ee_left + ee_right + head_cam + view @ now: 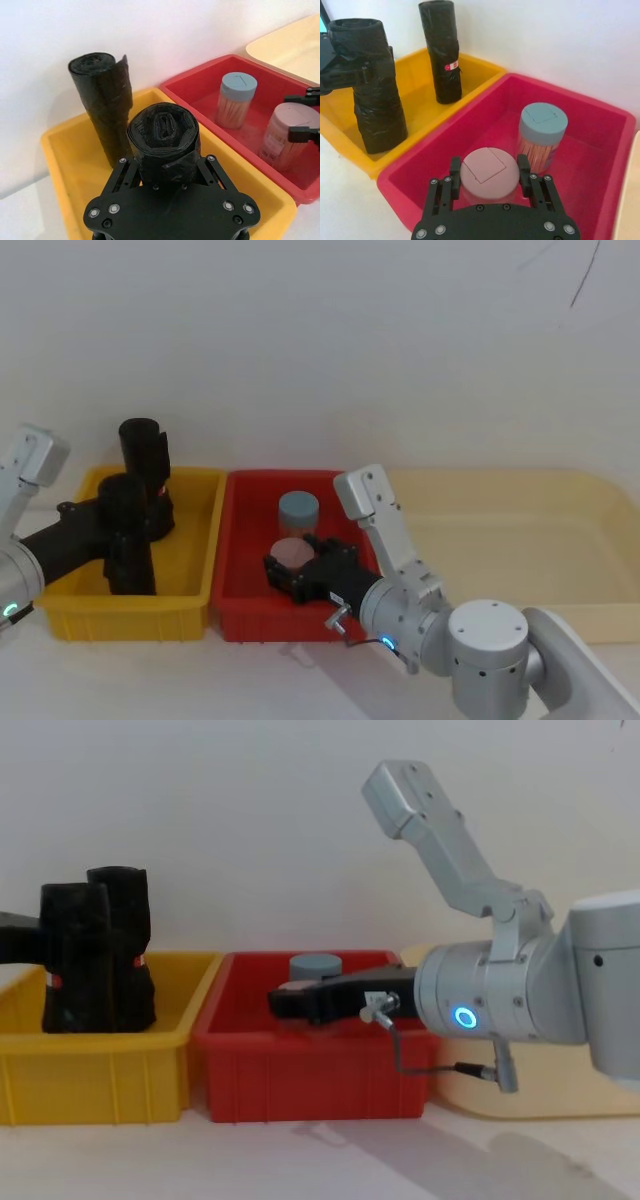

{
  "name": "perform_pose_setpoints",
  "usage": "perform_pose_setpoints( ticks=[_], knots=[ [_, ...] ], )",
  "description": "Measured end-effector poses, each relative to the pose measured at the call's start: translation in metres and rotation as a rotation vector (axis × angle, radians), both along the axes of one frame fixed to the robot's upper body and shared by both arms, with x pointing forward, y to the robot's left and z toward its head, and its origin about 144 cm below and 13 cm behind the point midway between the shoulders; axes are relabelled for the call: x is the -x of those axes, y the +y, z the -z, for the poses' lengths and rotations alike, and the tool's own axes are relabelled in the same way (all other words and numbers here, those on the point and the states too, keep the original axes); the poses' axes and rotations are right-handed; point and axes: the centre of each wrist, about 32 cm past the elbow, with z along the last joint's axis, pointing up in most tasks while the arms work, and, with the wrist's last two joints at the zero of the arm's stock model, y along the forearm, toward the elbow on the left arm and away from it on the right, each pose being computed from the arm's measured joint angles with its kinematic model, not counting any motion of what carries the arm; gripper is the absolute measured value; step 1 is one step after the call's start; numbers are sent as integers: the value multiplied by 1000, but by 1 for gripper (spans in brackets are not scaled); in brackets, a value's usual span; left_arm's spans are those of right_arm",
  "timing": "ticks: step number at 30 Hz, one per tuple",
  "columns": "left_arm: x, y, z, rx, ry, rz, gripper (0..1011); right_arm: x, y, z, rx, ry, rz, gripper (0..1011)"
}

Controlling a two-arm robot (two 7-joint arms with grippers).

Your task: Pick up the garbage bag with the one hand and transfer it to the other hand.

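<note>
On the worktop (pixel 200 680) the yellow bin (pixel 130 618) serves as the landmark. The red bin (pixel 260 618) stands against its right wall.

The garbage bag (pixel 372 115) stands upright in the near part of the yellow bin, its long axis vertical and its top well above the rim. Its foot looks to be on the bin floor. A second black roll (pixel 440 50) stands behind it, toward the yellow bin's far wall and apart from it.

The left gripper (pixel 165 167) reaches in over the yellow bin's left side and meets the bag side-on, across its axis, in the upper half. Its fingers (pixel 209 167) are clamped on the roll's two flanks, so the bag sits squarely between them with both ends free.

The right gripper (pixel 489 167) is to the right of the yellow bin, low inside the red bin. Its fingers (pixel 454 167) are spread to either side of a pink-lidded jar (pixel 290 130), and a blue-lidded jar (pixel 542 122) stands just beyond.

The coming move turns on that upright axis. I judge the bag must first rise straight up clear of the yellow bin's rim, then travel right. The right fingers must hold the jar and lift it.
</note>
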Motion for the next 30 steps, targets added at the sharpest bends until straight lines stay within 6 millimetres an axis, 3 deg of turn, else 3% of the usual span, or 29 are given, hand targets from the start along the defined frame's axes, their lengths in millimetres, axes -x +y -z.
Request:
perform_pose_setpoints(
  ticks=[7, 17, 30],
  knots=[
    [1, 0, -8, -11, -36, -22, 359, 0, -2, -11, -27, -39, 3, 651],
    [-1, -3, -39, -23, -153, -35, 358, 2, -11, -40, -83, -147, 28, 651],
    [-26, -22, -86, 9, -307, 68, 358, 6, -40, -84, -111, -337, 148, 651]
  ],
)
